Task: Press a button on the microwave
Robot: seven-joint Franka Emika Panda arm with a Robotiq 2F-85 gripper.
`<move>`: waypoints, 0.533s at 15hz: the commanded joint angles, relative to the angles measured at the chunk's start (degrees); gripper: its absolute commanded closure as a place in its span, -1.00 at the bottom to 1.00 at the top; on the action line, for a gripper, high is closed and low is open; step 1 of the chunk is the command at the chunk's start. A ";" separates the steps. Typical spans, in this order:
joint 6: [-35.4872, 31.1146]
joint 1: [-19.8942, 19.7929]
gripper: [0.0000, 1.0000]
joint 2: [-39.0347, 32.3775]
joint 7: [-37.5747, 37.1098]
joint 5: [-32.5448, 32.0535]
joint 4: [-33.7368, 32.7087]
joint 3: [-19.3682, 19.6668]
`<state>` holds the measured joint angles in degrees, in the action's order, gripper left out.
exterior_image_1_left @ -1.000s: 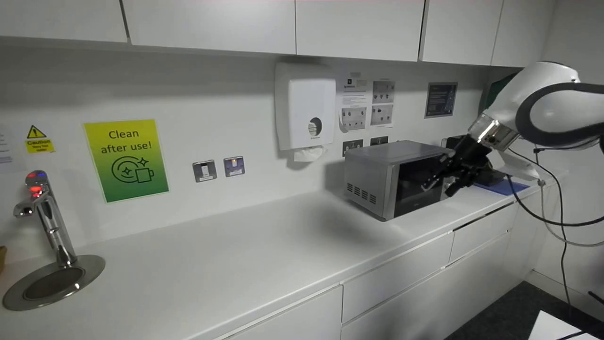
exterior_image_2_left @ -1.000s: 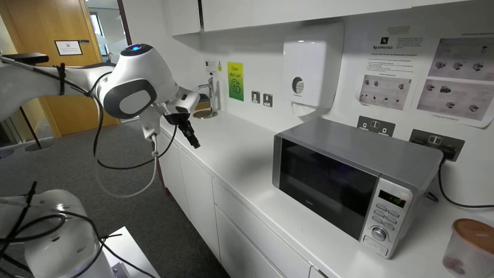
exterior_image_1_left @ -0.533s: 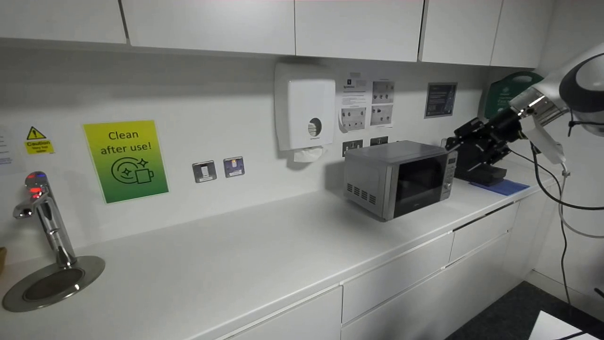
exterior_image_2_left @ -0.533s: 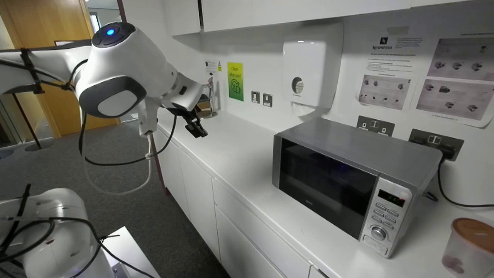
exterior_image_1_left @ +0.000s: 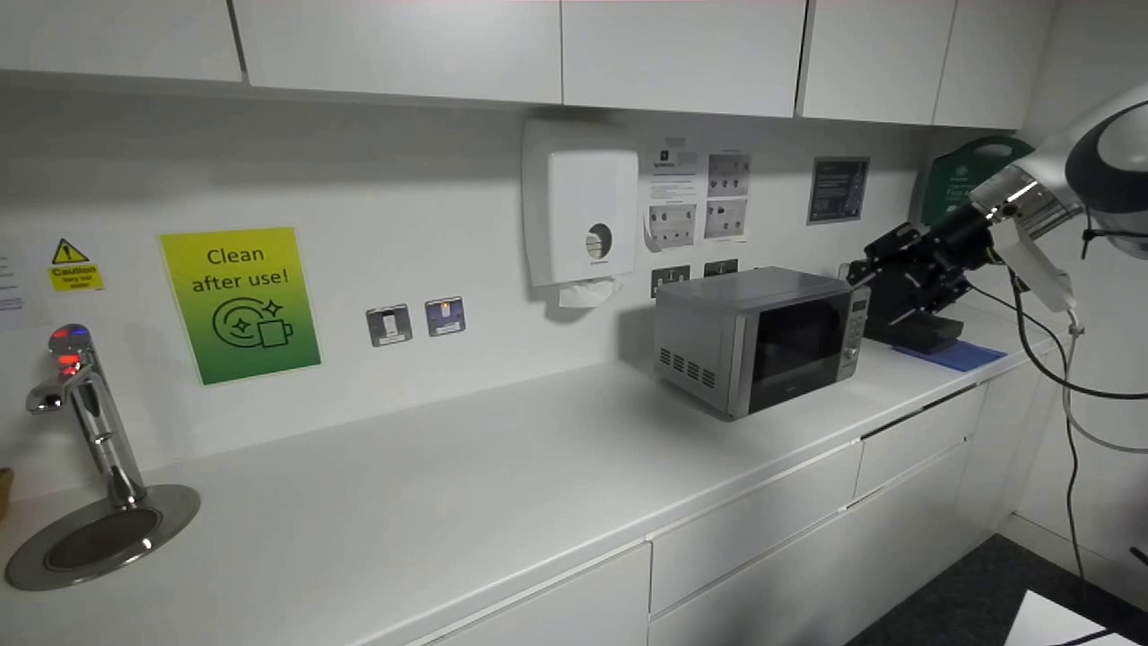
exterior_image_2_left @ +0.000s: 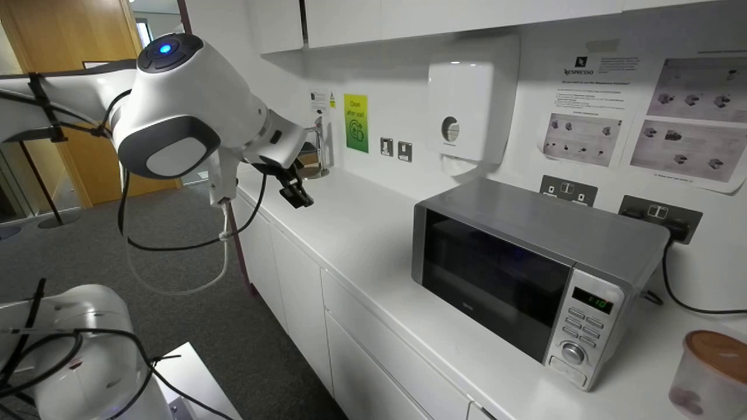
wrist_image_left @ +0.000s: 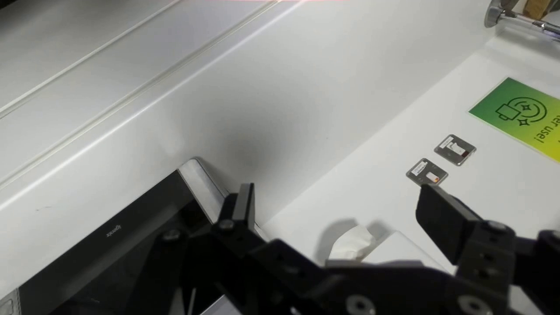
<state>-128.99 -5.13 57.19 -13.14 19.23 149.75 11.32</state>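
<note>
The silver-grey microwave (exterior_image_1_left: 700, 350) stands on the counter with its door shut. In an exterior view its dark window (exterior_image_2_left: 490, 280), lit green display (exterior_image_2_left: 592, 300), small grey buttons (exterior_image_2_left: 583, 329) and round knob (exterior_image_2_left: 573, 353) show plainly. The wrist view shows part of its dark door (wrist_image_left: 109, 245) at lower left; the buttons are mostly out of that view. My gripper (wrist_image_left: 337, 192) is open with wide-apart fingers and nothing between them. In both exterior views the gripper (exterior_image_1_left: 879, 296) (exterior_image_2_left: 296, 195) hangs in the air, apart from the microwave, around the counter's front side.
A white wall dispenser (exterior_image_2_left: 467, 111) with paper hanging out is above the counter (exterior_image_1_left: 466, 484). A tub with an orange lid (exterior_image_2_left: 721, 353) stands beside the microwave. A black appliance (exterior_image_1_left: 924, 332) and blue cloth (exterior_image_1_left: 955, 355) lie beyond it. Cables (exterior_image_2_left: 192, 248) hang from the arm.
Over the first half second the arm drew back and up from in front of the microwave and the gripper turned, uncovering the control strip. Since then it has barely moved. The microwave stayed put.
</note>
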 commanded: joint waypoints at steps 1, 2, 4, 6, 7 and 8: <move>0.38 -1.01 -1.00 -0.24 0.79 1.03 -0.19 -0.66; -0.82 -1.47 -1.00 -1.03 1.09 1.03 -0.31 0.06; -2.16 -2.88 -1.00 -2.54 0.82 1.24 -0.90 1.73; -4.22 -5.33 -1.00 -4.44 0.97 1.04 -1.25 4.32; -6.10 -6.55 -1.00 -5.64 1.07 1.11 -1.34 5.74; -7.67 -7.62 -1.00 -7.08 1.09 1.32 -1.68 7.35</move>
<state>-132.50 -9.56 54.49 -13.22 19.23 149.73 15.41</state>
